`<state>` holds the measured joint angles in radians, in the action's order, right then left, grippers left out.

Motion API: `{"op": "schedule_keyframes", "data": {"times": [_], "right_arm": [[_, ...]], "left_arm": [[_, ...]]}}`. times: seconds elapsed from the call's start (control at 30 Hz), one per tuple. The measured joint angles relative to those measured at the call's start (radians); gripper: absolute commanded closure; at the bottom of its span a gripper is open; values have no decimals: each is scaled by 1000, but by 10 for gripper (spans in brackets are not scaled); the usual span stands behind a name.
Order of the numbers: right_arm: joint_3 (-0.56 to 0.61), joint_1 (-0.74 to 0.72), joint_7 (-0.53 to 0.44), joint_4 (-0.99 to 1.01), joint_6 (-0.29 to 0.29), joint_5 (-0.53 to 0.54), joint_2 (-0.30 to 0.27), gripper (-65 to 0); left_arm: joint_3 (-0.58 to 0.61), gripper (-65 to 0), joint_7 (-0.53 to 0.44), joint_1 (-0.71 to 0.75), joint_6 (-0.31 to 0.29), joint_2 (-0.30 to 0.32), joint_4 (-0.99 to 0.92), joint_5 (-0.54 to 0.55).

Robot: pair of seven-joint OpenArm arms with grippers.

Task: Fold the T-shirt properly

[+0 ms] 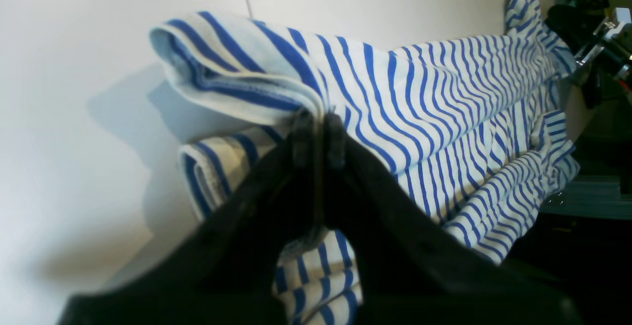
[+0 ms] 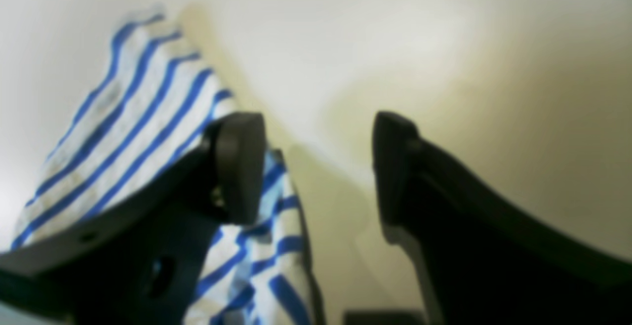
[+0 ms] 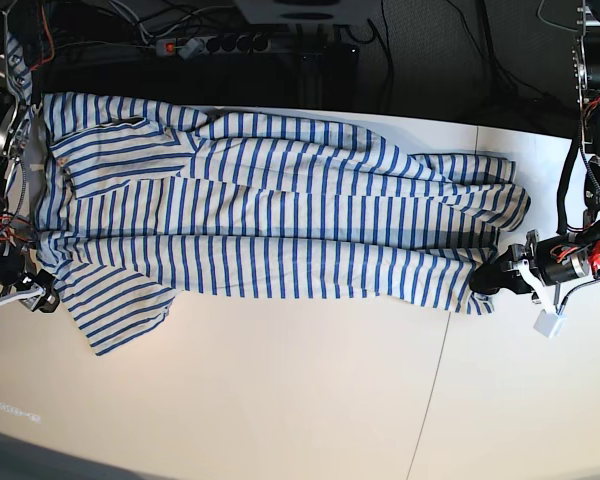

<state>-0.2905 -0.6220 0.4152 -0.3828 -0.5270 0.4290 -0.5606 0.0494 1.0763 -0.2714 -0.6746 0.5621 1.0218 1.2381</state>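
shirt [image 3: 280, 215] lies long across the surface [image 3: 280, 400] | my left fingers [image 1: 316, 132] pinch its hem end | right fingers [image 2: 318, 167] apart, empty, beside the sleeve end

Cream-white T-shirt [image 3: 280, 215] with thin blue stripes

Robotics lab or test bench, not a home. White desk [image 3: 280, 400] with a seam line, set against a black backdrop. Power strip [image 3: 205, 44] and loose cables [image 3: 130, 15] along the far edge. Exposed arm hardware with red wiring [image 3: 575, 255] at the desk ends. No domestic furnishings visible.
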Motion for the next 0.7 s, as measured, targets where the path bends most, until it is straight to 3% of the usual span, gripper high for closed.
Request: {"op": "schedule_keyframes", "data": {"times": [0.47, 0.63, 0.7], "right_arm": [[-5, -13, -36, 2, 1, -18, 136, -351], [4, -19, -31, -3, 1, -84, 181, -344], [23, -21, -31, -3, 1, -91, 182, -250]], "left_arm": [[0, 0, 0, 0, 0, 0, 1, 1], [0, 0, 0, 0, 0, 0, 1, 1], [0, 0, 0, 0, 0, 0, 1, 1]]}}
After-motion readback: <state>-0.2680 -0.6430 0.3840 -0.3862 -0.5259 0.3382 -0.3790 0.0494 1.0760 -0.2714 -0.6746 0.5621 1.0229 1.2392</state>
